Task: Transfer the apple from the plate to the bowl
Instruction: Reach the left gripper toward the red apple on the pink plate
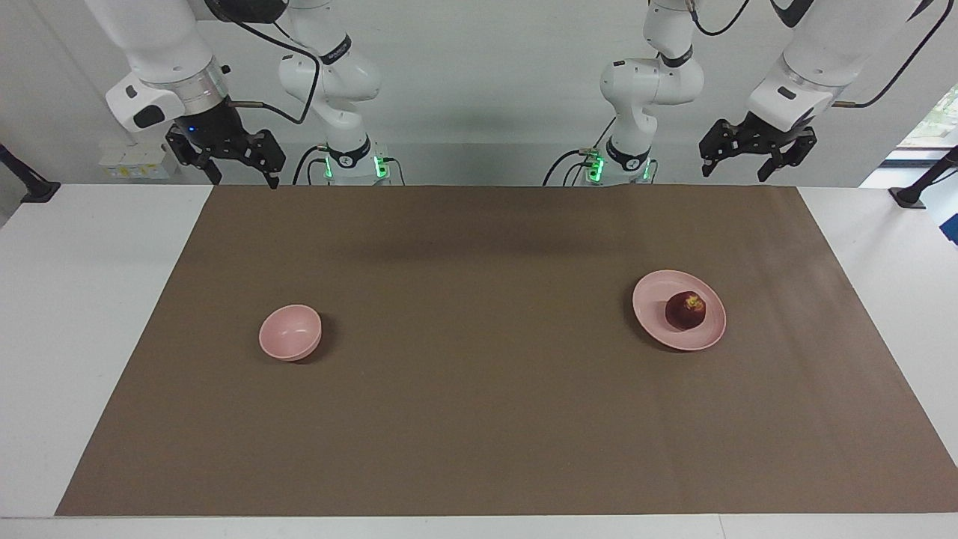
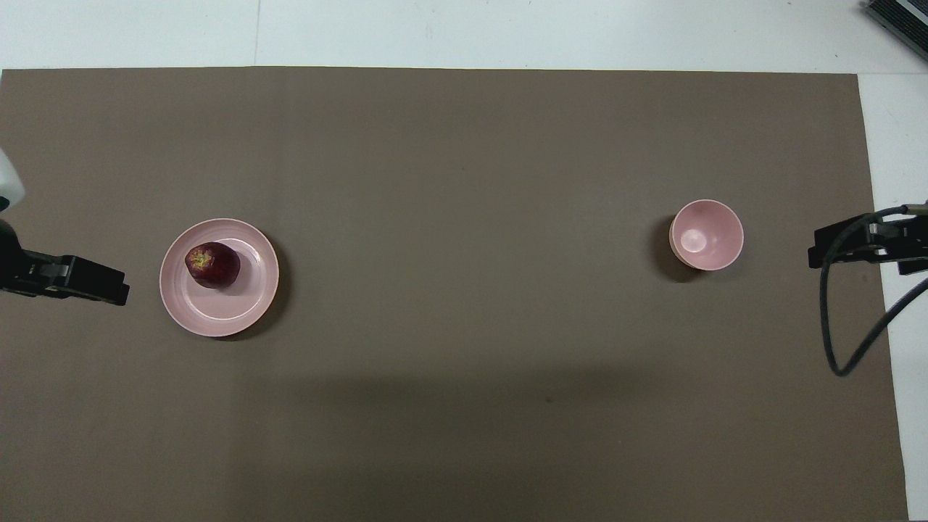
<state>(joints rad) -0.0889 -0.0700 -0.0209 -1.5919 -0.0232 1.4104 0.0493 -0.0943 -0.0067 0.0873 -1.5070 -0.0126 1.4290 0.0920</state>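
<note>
Apple (image 1: 685, 311) on plate (image 1: 651, 311), bowl (image 1: 290, 332) well apart toward right arm's end.
Left end effector (image 1: 737, 163) and right end effector (image 1: 238, 174) both released, raised, holding nothing.

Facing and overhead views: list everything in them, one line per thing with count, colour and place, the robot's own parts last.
apple: one, dark red with a yellowish stem dip, on the plate.
plate: one, pale pink, toward the left arm's end of the table.
bowl: one, pale pink, nothing in it, toward the right arm's end of the table.
mat: one, brown, covering most of the table.
table: one, white, showing around the mat.
left gripper: one, black, fingers open, raised over the table's edge by the robots.
right gripper: one, black, fingers open, raised over the table's edge by the robots.
</note>
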